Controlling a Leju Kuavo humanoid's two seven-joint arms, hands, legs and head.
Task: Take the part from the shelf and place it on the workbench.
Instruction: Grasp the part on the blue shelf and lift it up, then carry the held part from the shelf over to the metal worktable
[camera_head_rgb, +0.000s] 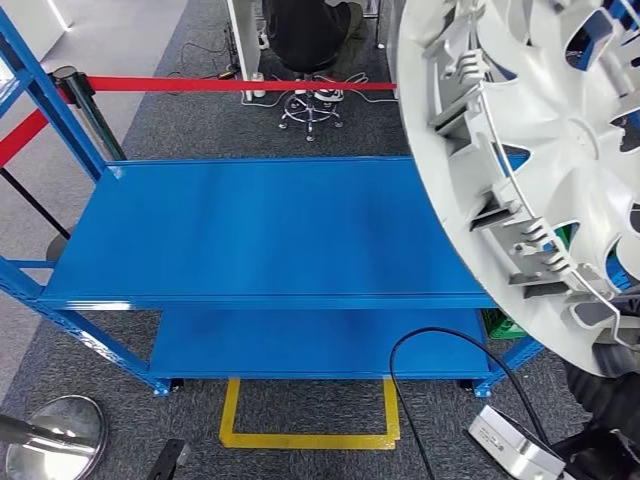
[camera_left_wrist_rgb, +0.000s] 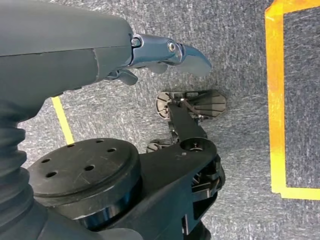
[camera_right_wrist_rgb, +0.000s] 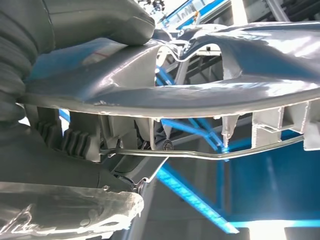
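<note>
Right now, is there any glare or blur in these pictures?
Head view: sharp, with a soft sheen on the blue shelf. Right wrist view: bright glare on the wheel cover and a blown-out patch below it. Left wrist view: the left hand looks slightly soft against the carpet.

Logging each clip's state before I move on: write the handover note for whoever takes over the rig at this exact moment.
Right robot hand: holds the silver wheel cover by its rim, thumb on one face, fingers on the other; the part is raised at the right of the head view, its ribbed back side facing the camera.
Left robot hand: holds nothing, hangs over the grey carpet near the yellow floor tape.
Blue shelf: directly ahead, the visible part of its top deck bare.
Done: part is in hand.
Left: carry it to the workbench, which I can't identify here, and set it down.
</note>
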